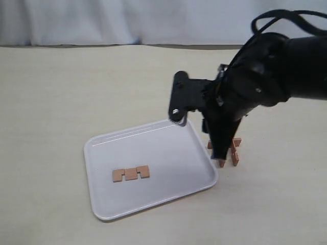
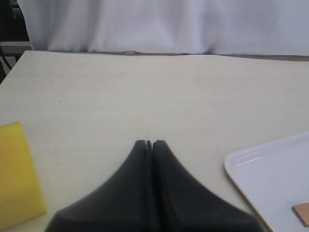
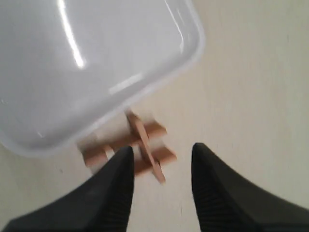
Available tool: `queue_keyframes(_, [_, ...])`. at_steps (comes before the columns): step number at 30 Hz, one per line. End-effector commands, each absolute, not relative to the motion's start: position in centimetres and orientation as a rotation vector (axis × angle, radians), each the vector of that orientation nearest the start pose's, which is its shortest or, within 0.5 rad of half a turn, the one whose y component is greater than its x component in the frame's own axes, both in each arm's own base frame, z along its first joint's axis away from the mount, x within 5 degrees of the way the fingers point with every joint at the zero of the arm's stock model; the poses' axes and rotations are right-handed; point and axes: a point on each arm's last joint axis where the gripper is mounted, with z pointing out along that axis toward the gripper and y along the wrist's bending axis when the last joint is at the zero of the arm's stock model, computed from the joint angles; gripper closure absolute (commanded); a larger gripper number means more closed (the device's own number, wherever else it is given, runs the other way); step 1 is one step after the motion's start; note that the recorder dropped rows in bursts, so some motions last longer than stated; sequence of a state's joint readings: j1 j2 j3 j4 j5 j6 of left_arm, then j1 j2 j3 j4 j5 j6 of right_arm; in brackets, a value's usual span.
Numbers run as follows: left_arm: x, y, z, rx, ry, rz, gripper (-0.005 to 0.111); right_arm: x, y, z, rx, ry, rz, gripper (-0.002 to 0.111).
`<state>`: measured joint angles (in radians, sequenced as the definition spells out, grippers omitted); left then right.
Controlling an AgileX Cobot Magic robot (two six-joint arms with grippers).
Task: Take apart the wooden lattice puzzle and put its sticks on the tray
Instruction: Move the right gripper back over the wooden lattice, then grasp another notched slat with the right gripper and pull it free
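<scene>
Stick lies on the tray, toward 7 o'clock. Lattice puzzle sits on the surface at the tray's 3 o'clock edge, half hidden by the right gripper, which is spread apart above it. Left gripper is pressed together and empty.

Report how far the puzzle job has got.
Done: one stick lies on the tray. In hand: the open right pincer hangs over the rest of the wooden lattice puzzle, which sits on the table beside the tray. To do: separate it and move the pieces over. The left pincer is shut, empty.
</scene>
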<state>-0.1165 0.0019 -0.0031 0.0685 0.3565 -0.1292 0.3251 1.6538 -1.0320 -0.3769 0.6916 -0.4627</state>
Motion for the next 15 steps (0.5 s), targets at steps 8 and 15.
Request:
queue_keyframes(8, [5.3,-0.4,18.2,0.032,1.830,-0.103,0.107,31.3,-0.4,17.5,-1.349,2.565,-0.492,0.071])
queue_keyframes(15, [5.3,-0.4,18.2,0.032,1.830,-0.103,0.107,31.5,-0.1,15.1,-1.468,2.449,-0.478,0.071])
